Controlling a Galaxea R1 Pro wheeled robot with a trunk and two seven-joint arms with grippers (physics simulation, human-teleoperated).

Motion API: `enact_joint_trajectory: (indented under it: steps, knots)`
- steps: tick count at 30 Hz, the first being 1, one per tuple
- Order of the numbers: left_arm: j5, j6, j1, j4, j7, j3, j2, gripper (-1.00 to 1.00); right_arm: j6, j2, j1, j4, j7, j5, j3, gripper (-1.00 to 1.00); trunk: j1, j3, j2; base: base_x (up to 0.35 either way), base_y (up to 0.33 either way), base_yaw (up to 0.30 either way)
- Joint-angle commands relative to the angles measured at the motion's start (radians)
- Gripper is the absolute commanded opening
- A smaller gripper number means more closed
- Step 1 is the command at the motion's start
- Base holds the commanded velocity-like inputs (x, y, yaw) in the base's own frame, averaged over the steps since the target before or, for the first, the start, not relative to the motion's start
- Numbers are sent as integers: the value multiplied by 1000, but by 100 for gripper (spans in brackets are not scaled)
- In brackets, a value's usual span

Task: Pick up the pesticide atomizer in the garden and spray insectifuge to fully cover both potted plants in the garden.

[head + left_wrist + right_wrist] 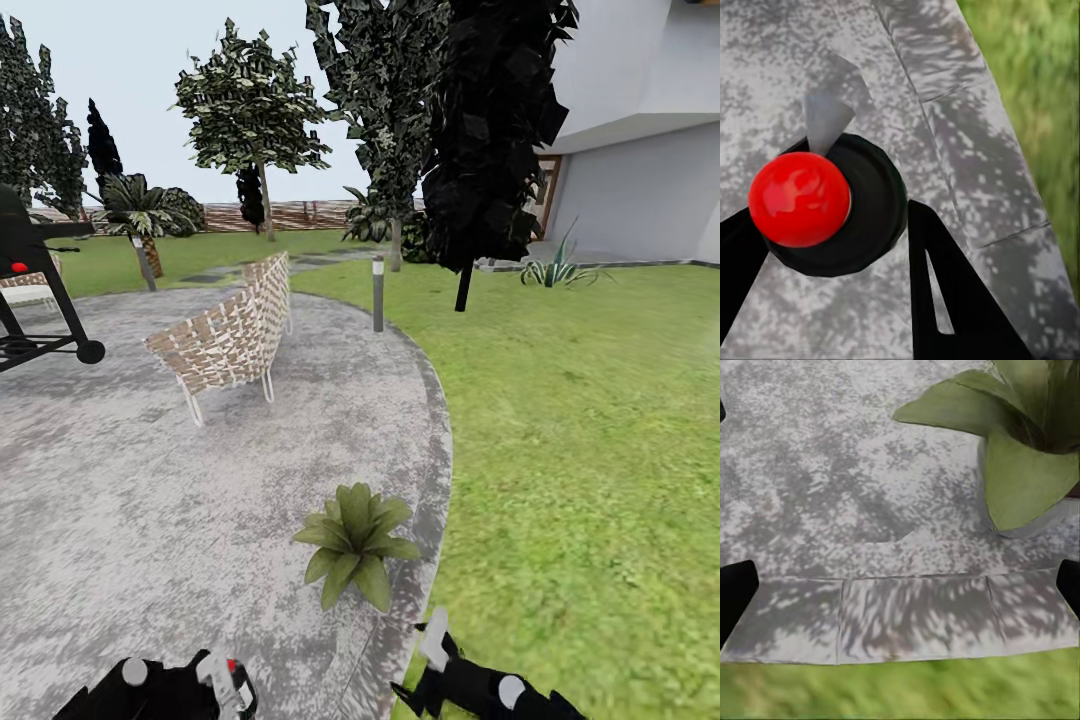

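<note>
Nearest, the left gripper (225, 685) sits low at the frame edge, its jaws clamped either side of the pesticide atomizer (832, 206), seen end-on in the left wrist view as a dark round body with a red cap, above the paved patio (120, 500). So pickup looks done. The right gripper (435, 650) is beside it over the patio's edge, jaws apart and empty, black tips at either side of the right wrist view. Just ahead, one potted plant (355, 540) stands on the paving near its rim, close to the lawn (580, 420); its grey pot (1020, 521) shows under the leaves. No spray visible on it, so spraying probably remains for both plants; the second I cannot locate. Beyond: woven chair (230, 335), short post (378, 293), trees, slat fence (290, 214), house wall.
</note>
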Motion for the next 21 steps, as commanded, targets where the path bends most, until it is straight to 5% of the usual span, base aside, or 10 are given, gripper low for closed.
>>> enact_joint_trajectory:
  steps: [1,3,6,8,10,11,12,13,17,21]
  knots:
    - [-14,14,-20,-10,-37,4,1,-100,8,0,-3,-30,38,10,-5,100,0,-1,0,0,0,0]
    - [-56,55,-62,-23,-90,1,1,-100,110,0,-6,-116,77,10,-5,100,0,-1,0,0,0,0]
    - [-120,63,-90,-24,-128,0,-13,-100,151,2,-14,-157,82,11,-3,100,0,-1,0,0,0,0]
    - [-126,63,-94,-25,-133,0,-18,-100,153,7,-15,-160,94,12,-2,100,0,-1,0,0,0,0]
    - [-130,63,-96,-25,-135,-1,-32,-100,154,9,-31,-171,191,35,-2,100,0,-1,0,0,0,0]
    - [-131,63,-96,-25,-135,-1,-34,-100,155,10,-34,-177,206,41,-2,-100,0,-1,0,0,0,0]
    - [-131,62,-96,-25,-138,-2,-36,-100,155,10,-38,-185,219,46,-2,-100,0,-1,0,0,0,0]
    - [-132,63,-98,-31,-179,-55,-39,-100,155,12,-42,-200,234,51,-2,-100,0,-1,0,0,0,0]
    - [-133,73,-98,-71,-185,-86,-64,-100,157,19,-42,-225,237,52,0,-100,0,-1,0,0,0,0]
    - [-128,149,-98,-114,-187,-192,-82,-100,158,35,-42,-233,238,53,0,-100,0,-1,0,0,0,0]
